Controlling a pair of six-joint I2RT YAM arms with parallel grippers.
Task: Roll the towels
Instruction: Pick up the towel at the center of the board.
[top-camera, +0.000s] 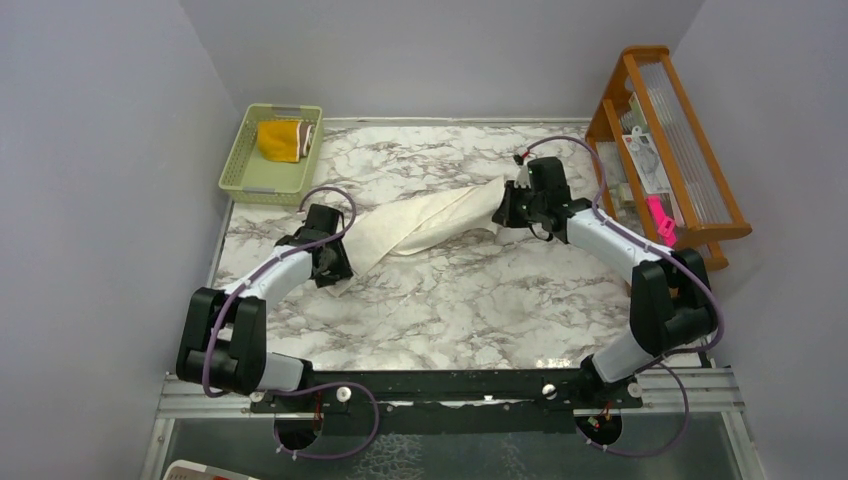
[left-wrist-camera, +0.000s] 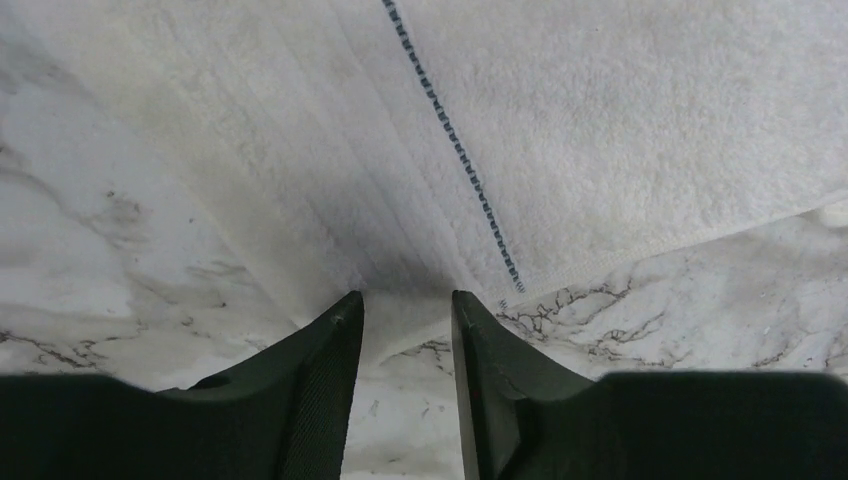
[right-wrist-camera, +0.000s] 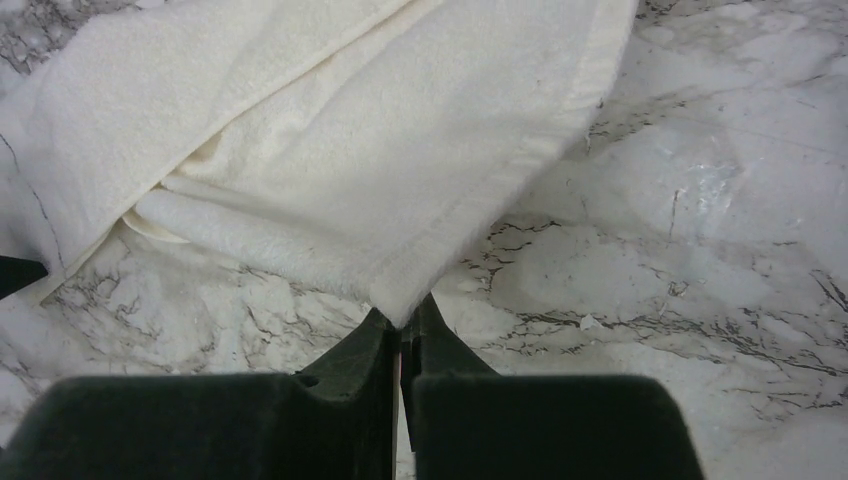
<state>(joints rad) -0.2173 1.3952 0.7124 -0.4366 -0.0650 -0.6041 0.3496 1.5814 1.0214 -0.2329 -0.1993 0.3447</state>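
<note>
Cream towel (top-camera: 430, 222) stretched across the table (top-camera: 480, 300) between your 2 arms.
Your right gripper (right-wrist-camera: 403, 318) is clamped on 1 corner; your left gripper (left-wrist-camera: 405, 300) has its jaws apart at the opposite edge.

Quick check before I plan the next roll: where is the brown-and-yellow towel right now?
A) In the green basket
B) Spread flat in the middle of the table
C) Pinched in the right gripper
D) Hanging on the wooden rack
A: the brown-and-yellow towel lies in the green basket at the far left corner of the table; only the cream towel is out on the marble.
</note>
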